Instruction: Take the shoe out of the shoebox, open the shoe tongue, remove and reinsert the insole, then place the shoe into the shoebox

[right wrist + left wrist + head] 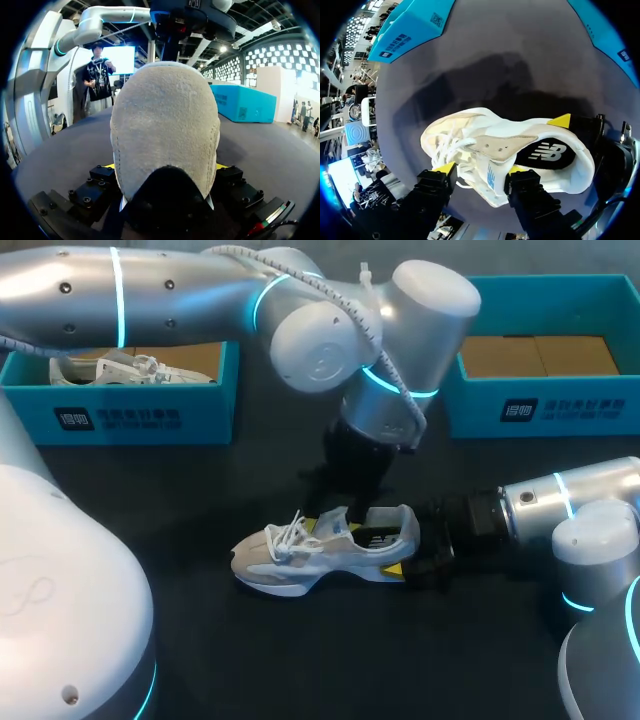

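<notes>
A white and grey sneaker (320, 558) lies on its sole in the middle of the dark table, toe pointing left. My right gripper (415, 555) comes in low from the right and is shut on the heel (165, 125), one yellow tip on each side. From above, my left gripper (345, 520) hangs over the shoe's opening. In the left wrist view its fingers (445, 167) stand open, one by the laces and one at the rim of the opening, with the white tongue (497, 145) between them. The dark insole (545, 152) shows inside.
A teal shoebox (130, 418) at the back left holds another white shoe (110, 368). A second teal shoebox (545, 405) stands at the back right, with only its brown bottom showing. Bare table lies in front of the sneaker.
</notes>
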